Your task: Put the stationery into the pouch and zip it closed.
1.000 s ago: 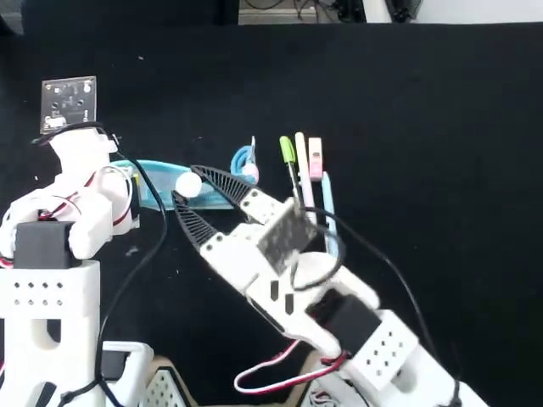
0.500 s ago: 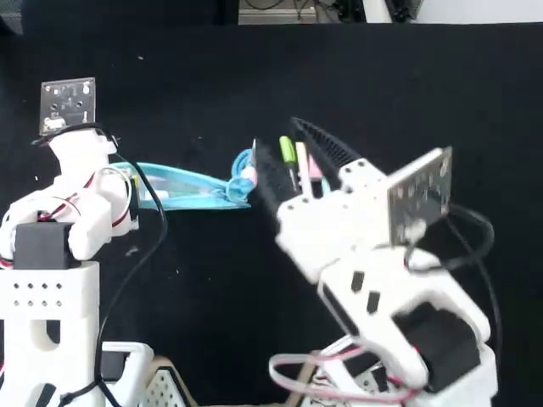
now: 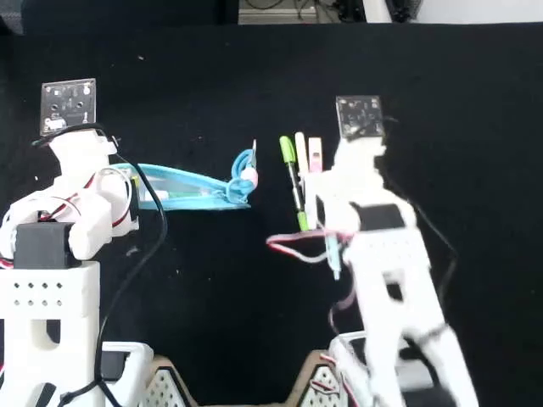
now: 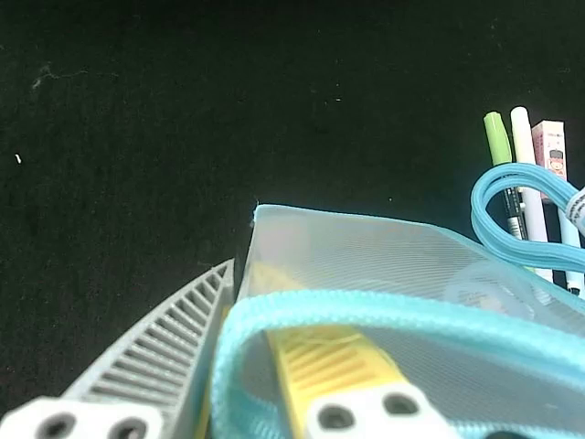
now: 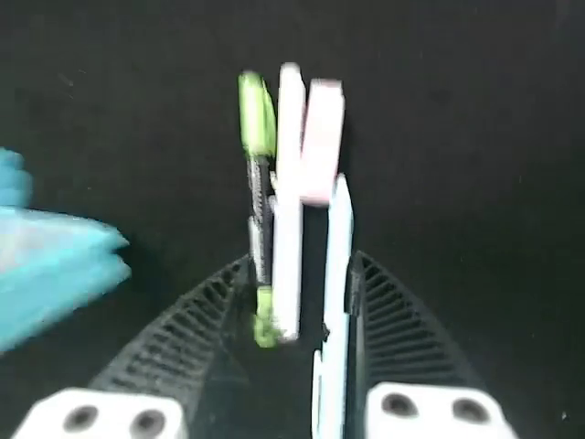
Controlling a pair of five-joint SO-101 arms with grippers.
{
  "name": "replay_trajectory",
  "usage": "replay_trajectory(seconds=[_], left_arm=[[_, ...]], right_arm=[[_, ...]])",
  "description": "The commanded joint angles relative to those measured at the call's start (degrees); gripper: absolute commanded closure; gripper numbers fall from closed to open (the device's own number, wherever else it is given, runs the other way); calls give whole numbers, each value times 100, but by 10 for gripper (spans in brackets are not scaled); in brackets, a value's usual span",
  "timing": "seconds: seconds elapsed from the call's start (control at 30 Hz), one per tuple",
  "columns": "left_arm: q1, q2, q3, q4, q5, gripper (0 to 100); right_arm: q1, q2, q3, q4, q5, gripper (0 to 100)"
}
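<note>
Table: black cloth covered the work surface.
Pouch: blue mesh pouch lay near the left arm, with its strap loop at the end nearest the pens.
Stationery: green pen, white pen, pink piece and light-blue pen lay side by side, just beside the loop but apart from it.
Left gripper: clamped on the pouch's far end (one finger showed yellow through the mesh).
Right gripper: spread wide, gripping nothing, with the white and light-blue pens between its fingers.
</note>
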Motion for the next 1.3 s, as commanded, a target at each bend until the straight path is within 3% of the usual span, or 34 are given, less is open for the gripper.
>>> replay_trajectory(seconds=[0.0, 0.4, 0.6, 0.7, 0.77, 0.97, 1.13, 1.27], left_arm=[[4, 70, 347, -35, 44, 970], [4, 62, 356, -35, 44, 970], [4, 62, 356, -35, 35, 970], [4, 62, 356, -35, 26, 970], [4, 62, 356, -35, 26, 970], [4, 62, 338, -35, 18, 970], [4, 62, 338, -35, 18, 970], [4, 62, 338, -35, 18, 970]], right_arm=[[264, 1323, -892, -88, -35, 838], [492, 6079, -5411, 2374, 9, 839], [545, 7459, -7319, 3279, 229, 842], [633, 7855, -7934, 3613, 501, 913], [703, 8048, -8154, 3807, 738, 992], [1178, 7916, -8532, 4580, 1231, 988], [1503, 6879, -8620, 5257, 1635, 988], [1591, 5543, -7802, 5284, 1873, 988]])
